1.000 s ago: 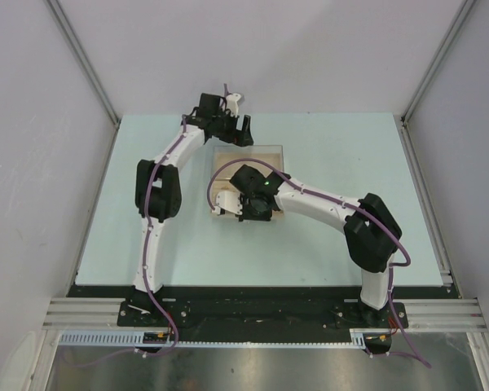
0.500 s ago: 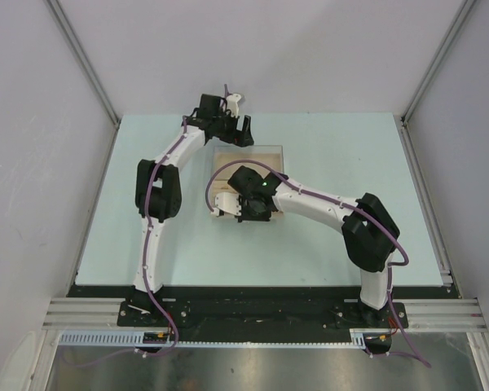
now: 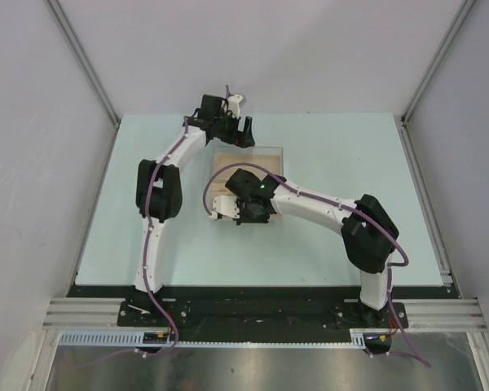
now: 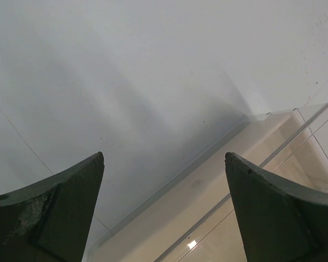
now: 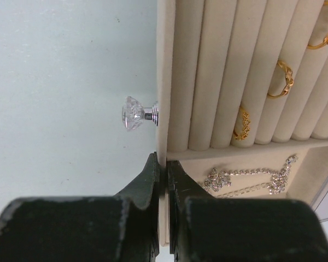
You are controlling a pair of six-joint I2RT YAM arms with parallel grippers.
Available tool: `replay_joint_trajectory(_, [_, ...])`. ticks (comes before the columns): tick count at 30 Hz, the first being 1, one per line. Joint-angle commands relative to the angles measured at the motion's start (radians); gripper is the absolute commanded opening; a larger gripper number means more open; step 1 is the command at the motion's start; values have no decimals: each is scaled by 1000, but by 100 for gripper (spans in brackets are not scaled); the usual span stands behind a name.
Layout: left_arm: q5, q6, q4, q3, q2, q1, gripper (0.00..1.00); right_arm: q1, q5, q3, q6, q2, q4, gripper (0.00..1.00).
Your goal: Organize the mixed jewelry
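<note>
The mixed jewelry [image 5: 277, 79] lies inside the beige tray [image 5: 218, 65], which sits toward the far middle of the pale green table [image 3: 334, 163], partly hidden under the right wrist in the top view. A clear case [image 4: 295, 117] with a beige inside stands at the tray's far side.

The left arm reaches to the far edge of the table. In the wrist view the left gripper [image 4: 164, 158] has its fingers spread wide with nothing between them, and it hangs over bare table just beside a corner of the clear case.

The right arm bends across from the right. The right gripper [image 5: 163, 164] has its two dark fingers pressed together on the thin outer wall of the beige tray, one finger on the outside and one on the inside, so it pinches that wall.

A faceted clear knob [image 5: 134, 113] on a short metal stem sticks out from the same wall over the table, near the pinched spot but apart from the fingers.

Just inside the wall by the fingers, a silvery chain [image 5: 216, 178] set with small stones lies loosely in an open compartment beside the padded rolls. Three gold rings [image 5: 241, 125] sit tucked in the slots between the rolls, each in a different slot and well apart from the gripper
</note>
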Motion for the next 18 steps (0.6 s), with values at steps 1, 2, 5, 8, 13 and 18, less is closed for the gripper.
replay_joint_trajectory(1, [11,31,-41,-19,3,-15,96,9,19,53,-19,-48,23,0])
replay_joint_trajectory(2, [9,31,-41,-21,3,-15,96,6,23,53,-18,-48,26,0])
replay_joint_trajectory(5, [9,29,-36,-25,-2,-17,96,-4,24,54,-12,-46,32,0])
replay_joint_trajectory(8, [12,29,-35,-33,-5,-17,96,-24,8,57,4,-46,40,0])
replay_joint_trajectory(13, [12,33,-30,-47,-7,-18,96,-43,-23,57,22,-55,58,0])
replay_joint_trajectory(18, [11,34,-29,-50,-8,-20,96,-59,-39,50,37,-71,81,0])
